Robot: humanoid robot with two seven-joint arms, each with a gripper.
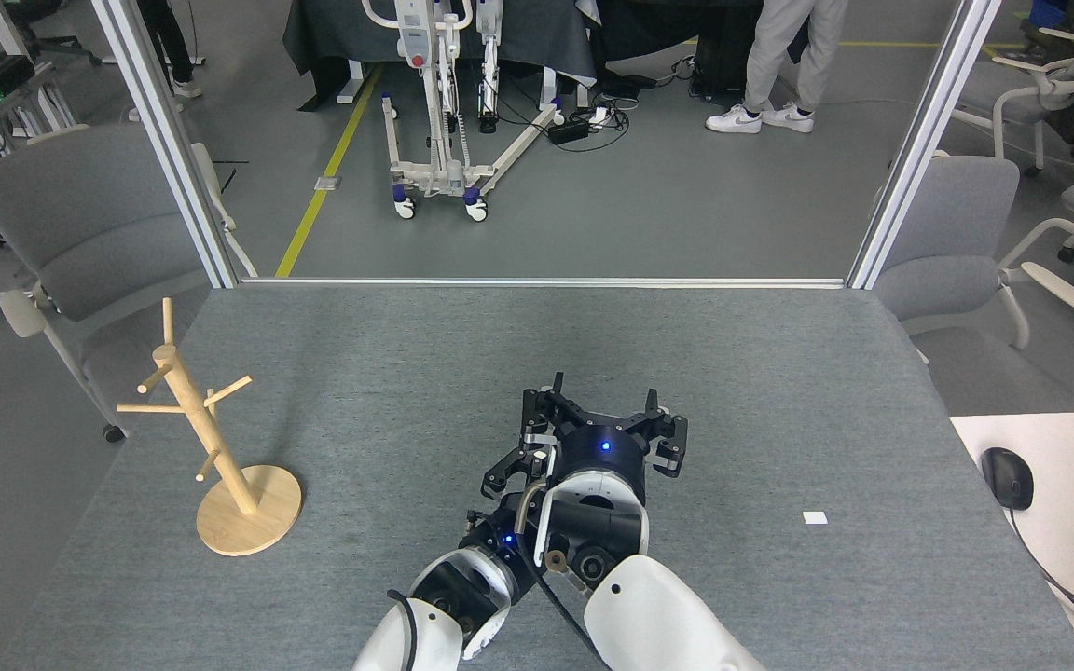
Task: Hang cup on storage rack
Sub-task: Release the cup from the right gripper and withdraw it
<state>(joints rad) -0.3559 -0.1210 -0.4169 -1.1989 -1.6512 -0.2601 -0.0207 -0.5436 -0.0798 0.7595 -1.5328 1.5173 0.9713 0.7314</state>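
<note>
Leftward — pale wood storage rack [220,445], upright.

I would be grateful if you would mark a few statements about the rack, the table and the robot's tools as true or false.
1. The storage rack stands upright near the left edge of the table. True.
2. A cup hangs on one of the rack's pegs. False: all the pegs are bare.
3. A small white scrap lies on the table, to the right of the arms. True.
4. The left tool and the right tool are touching the rack's base. False: both are near the middle of the table, well apart from the rack.
</note>
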